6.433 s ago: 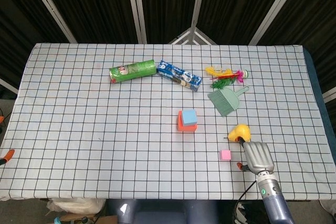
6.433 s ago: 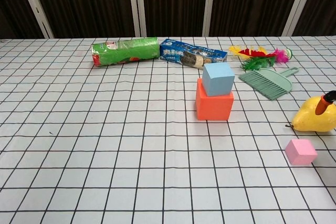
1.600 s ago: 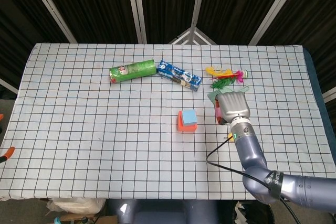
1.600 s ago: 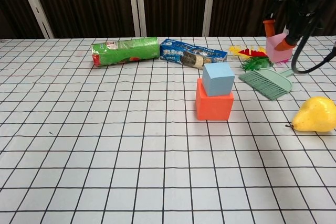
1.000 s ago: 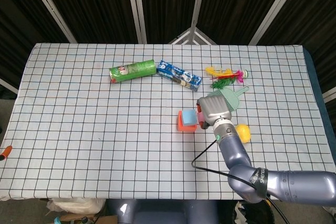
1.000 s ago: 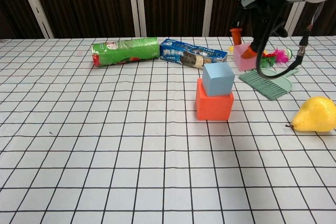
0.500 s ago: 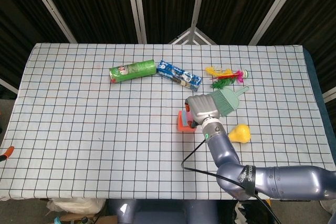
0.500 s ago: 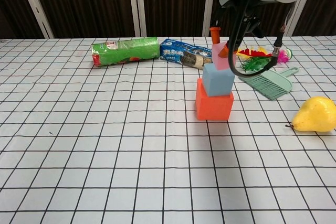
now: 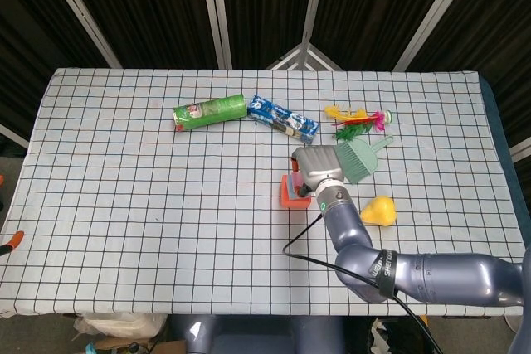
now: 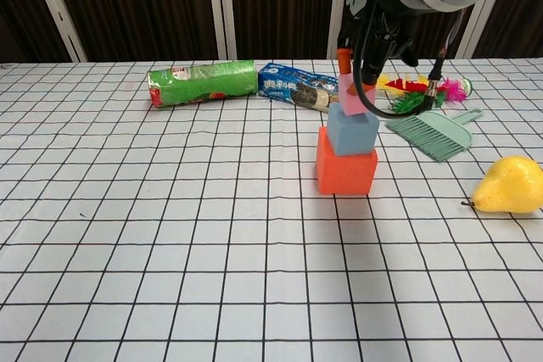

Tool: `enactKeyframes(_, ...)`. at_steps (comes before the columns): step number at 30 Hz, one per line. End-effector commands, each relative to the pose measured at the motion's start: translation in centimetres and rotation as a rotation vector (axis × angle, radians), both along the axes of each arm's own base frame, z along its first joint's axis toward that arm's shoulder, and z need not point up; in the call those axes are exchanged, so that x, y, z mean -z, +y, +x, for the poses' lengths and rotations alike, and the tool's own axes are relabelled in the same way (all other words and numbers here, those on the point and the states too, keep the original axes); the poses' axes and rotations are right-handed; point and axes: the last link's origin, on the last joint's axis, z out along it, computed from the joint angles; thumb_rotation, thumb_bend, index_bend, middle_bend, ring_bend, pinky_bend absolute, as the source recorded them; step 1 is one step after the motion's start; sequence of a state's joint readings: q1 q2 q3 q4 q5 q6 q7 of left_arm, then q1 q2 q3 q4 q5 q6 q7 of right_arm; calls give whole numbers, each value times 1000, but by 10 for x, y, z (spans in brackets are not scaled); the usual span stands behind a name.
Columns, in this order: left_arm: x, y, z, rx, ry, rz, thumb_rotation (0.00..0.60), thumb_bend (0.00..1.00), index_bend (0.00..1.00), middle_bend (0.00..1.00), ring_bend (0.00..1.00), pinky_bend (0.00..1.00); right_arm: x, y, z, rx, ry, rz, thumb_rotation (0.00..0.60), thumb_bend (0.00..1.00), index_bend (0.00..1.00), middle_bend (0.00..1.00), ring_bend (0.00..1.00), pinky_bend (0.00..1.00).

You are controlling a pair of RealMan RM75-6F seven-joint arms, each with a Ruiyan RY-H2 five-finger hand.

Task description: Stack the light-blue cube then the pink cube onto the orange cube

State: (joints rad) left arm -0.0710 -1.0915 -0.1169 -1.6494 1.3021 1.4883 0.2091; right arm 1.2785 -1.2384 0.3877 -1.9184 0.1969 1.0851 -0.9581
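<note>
The orange cube stands on the checked cloth with the light-blue cube on top of it. My right hand holds the pink cube just above the light-blue cube; whether they touch I cannot tell. In the head view the right hand partly covers the stack, and the left and front edges of the orange cube and parts of the other two cubes show. The left hand just shows at the left edge of the head view.
A green broom head and coloured feathers lie right of the stack. A yellow pear sits at the right edge. Behind are a green roll and a blue snack packet. An orange fingertip of my left hand shows at the left table edge.
My right hand has carried the pink cube up and to the left, from the table by the pear to right over the light-blue cube. The stack has not moved.
</note>
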Motion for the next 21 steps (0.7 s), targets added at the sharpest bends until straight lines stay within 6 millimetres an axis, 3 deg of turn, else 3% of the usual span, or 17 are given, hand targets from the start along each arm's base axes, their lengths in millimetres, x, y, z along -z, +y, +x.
enactKeyframes(1, 0, 0, 0, -3, 1, 0, 600, 243, 28, 0, 0, 62, 2, -1, -1, 2, -8, 5, 600, 477, 569, 968, 910, 674)
enactKeyframes(21, -1, 0, -1, -10, 3, 6, 600, 242, 28, 0, 0, 52, 6, -3, -2, 6, -21, 10, 600, 477, 569, 968, 910, 674)
